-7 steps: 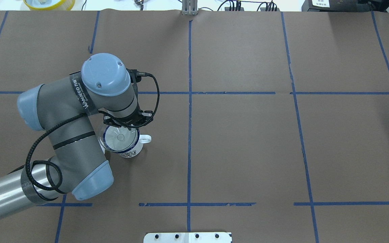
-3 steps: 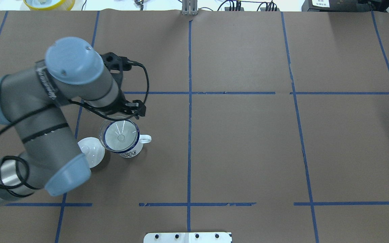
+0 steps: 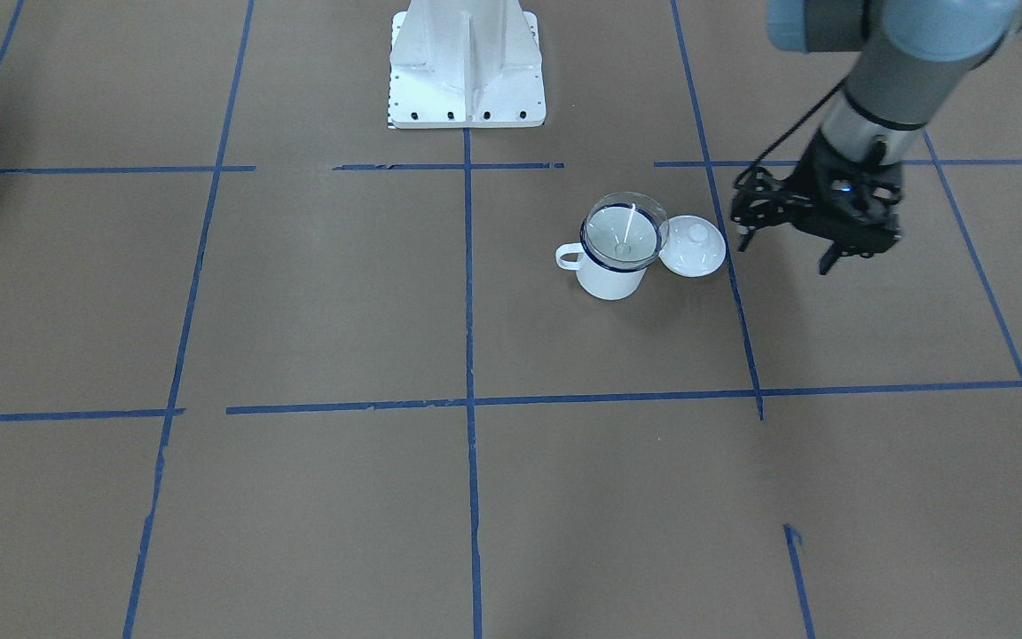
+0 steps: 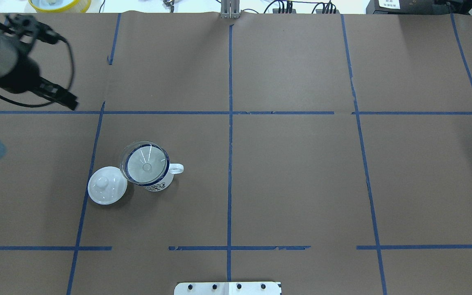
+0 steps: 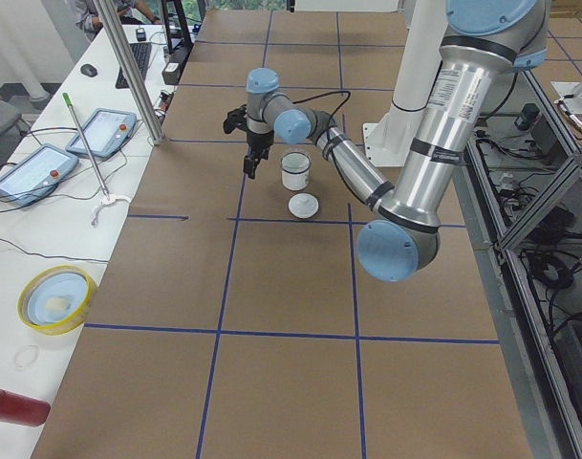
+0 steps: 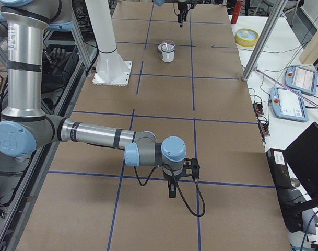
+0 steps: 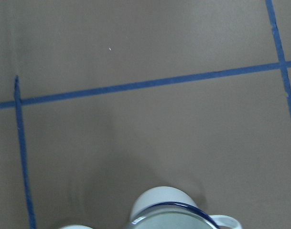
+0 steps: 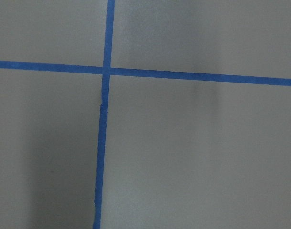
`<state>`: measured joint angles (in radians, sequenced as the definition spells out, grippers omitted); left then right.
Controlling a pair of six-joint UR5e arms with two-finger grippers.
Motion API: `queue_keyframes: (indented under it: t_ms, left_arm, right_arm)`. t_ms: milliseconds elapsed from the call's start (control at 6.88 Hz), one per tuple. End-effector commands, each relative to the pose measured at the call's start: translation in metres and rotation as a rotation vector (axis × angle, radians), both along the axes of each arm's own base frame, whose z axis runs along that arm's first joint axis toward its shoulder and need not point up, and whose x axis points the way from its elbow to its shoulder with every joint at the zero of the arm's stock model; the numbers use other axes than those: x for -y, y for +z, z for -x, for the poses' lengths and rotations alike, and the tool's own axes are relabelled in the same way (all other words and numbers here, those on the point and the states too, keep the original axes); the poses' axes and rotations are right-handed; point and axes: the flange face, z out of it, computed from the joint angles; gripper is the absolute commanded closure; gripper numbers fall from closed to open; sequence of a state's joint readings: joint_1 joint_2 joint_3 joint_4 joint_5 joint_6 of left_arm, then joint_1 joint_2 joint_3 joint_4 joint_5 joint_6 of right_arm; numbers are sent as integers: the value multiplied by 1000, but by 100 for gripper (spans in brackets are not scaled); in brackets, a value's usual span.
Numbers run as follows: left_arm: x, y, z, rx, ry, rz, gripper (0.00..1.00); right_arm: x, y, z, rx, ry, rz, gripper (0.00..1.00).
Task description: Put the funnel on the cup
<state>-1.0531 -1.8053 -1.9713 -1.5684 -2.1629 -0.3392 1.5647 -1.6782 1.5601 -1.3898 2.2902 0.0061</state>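
Observation:
The clear funnel (image 4: 146, 165) sits in the mouth of the white cup (image 4: 159, 186), rim resting on the cup's blue rim, spout down inside. Both also show in the front view, the funnel (image 3: 622, 235) on the cup (image 3: 607, 280). The cup's rim shows at the bottom of the left wrist view (image 7: 170, 214). My left gripper (image 4: 71, 105) is raised off to the far left of the cup, apart from it, open and holding nothing; it also shows in the front view (image 3: 828, 263). My right gripper (image 6: 172, 192) shows only in the right side view, raised above the table; I cannot tell whether it is open or closed.
A round white knobbed lid (image 4: 107, 185) lies on the table touching the cup's left side. The white robot base plate (image 3: 467, 67) stands at the near middle edge. A yellow bowl (image 4: 60, 4) sits beyond the far left edge. Blue tape lines grid the brown table.
My left arm has drawn away from the cup, up and toward the far left, uncovering the lid. The funnel stays on the cup, unmoved.

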Motion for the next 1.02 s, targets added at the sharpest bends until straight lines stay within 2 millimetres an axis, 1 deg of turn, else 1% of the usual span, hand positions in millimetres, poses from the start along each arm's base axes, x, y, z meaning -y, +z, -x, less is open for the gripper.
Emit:
queue_keyframes:
  t_ms: [0,145,291,436,581,726,872]
  left_arm:
    - [-8,142,154,70,73,-41,0]
    - [-24,195,200,37,29,52,0]
    - [-54,244,229,41,-19,155,0]
    - [-71,261,237,45,-33,197,0]
    - [-95,282,272,40,-105,234,0]
    - [-108,291,279,44,-68,203,0]
    - [-113,289,281,46,-54,189,0]
  right_arm:
    - [0,0,0,0,0,0,0]
    - [0,0,0,0,0,0,0]
    - [0,0,0,0,0,0,0]
    - [0,0,0,0,0,0,0]
    - [0,0,0,0,0,0,0]
    - [0,0,0,0,0,0,0]
    - [0,0,0,0,0,0,0]
